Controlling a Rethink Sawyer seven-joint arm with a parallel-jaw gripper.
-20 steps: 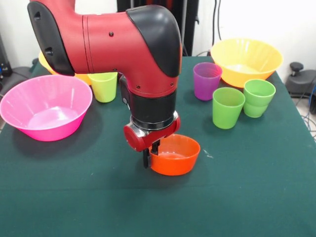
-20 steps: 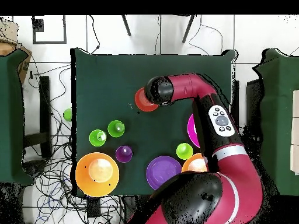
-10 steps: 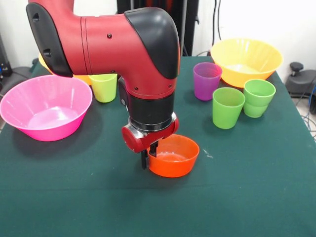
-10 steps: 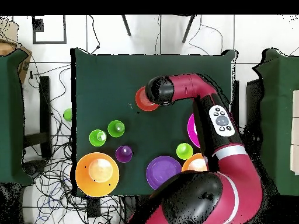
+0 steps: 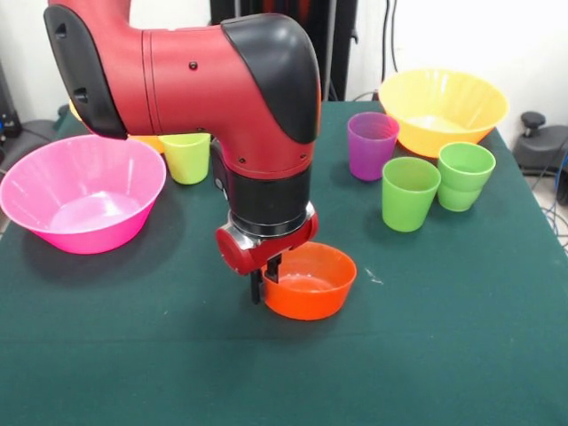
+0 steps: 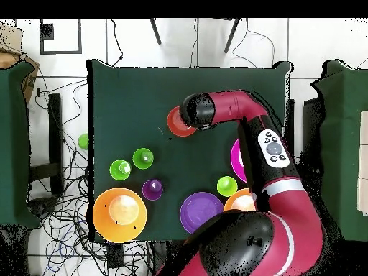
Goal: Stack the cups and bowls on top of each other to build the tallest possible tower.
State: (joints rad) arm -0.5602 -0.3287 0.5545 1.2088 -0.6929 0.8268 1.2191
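Observation:
My gripper [image 5: 264, 284] is shut on the left rim of the small orange bowl [image 5: 312, 282], one finger inside and one outside; the bowl rests low at the green table's middle. From above, the bowl [image 6: 176, 123] peeks out beside the arm's wrist. A big pink bowl [image 5: 84, 191] stands at the left, with a yellow-green cup [image 5: 186, 156] behind it. At the right stand a purple cup [image 5: 372, 145], two green cups [image 5: 410, 193] [image 5: 464, 175] and an orange-yellow bowl [image 5: 442, 108]. A purple bowl [image 6: 200, 210] shows only from above.
A second orange-yellow bowl [image 5: 146, 139] is mostly hidden behind the arm. A small green round thing [image 6: 83, 141] lies just beyond the table's left edge in the overhead view. Cables cover the floor there.
The gripper and the small orange bowl have slid slightly to the left in the front view. Everything else has stayed in place.

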